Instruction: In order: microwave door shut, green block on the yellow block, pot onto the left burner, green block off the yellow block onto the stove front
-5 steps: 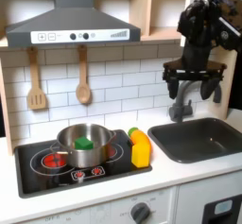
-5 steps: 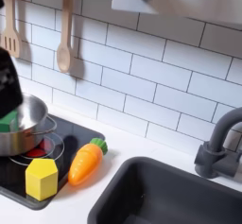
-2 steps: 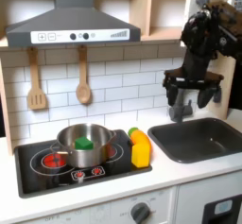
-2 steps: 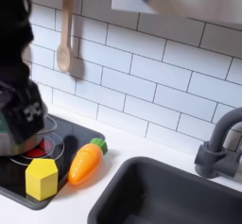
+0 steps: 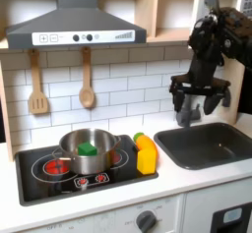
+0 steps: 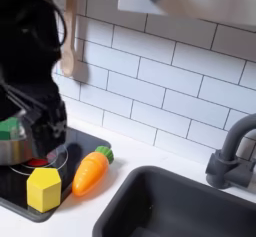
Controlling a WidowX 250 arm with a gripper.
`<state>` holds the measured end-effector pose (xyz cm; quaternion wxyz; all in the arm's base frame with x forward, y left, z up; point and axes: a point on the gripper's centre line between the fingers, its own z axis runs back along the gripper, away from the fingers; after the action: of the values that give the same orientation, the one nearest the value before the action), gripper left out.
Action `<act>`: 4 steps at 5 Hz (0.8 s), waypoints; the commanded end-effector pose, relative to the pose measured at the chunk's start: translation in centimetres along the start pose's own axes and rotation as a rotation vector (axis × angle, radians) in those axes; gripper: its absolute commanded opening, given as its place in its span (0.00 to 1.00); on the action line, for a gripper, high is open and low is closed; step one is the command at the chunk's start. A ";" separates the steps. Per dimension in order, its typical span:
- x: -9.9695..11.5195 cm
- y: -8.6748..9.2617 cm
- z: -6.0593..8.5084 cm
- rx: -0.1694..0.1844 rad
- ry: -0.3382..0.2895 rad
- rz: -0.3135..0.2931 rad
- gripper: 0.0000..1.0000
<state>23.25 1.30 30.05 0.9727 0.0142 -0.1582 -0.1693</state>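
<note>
Up at the first exterior view's right, the gripper (image 5: 201, 107) hung in front of the counter, fingers spread and holding nothing; the green block (image 5: 88, 149) sat inside the pot (image 5: 88, 151) on the cooktop (image 5: 34, 183); the yellow block (image 5: 147, 161) stood just beside a toy carrot (image 6: 89, 172).

Sink: dark grey rectangular basin (image 5: 206, 144), landmark.
Tap: curved dark grey metal faucet (image 6: 229, 158), at the sink's back rim.
Carrot: orange toy carrot with green top (image 6: 90, 171), just beside the sink, at the second exterior view's left.
Spoon: wooden spoon (image 5: 87, 84), well above the cooktop, on the tiled wall.
Spatula: slotted wooden spatula (image 5: 36, 86), hanging beyond the spoon from the sink.
Hood: grey range hood (image 5: 75, 23), above both utensils.
</note>
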 end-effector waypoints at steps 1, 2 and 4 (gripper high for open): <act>1.3 -0.5 -1.1 0.000 0.017 0.019 1.00; 1.9 -0.8 -1.8 0.000 0.027 0.023 1.00; 3.6 -0.5 -2.9 0.023 0.028 0.039 1.00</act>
<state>27.25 -0.29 28.37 0.9779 0.0250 -0.1478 -0.1459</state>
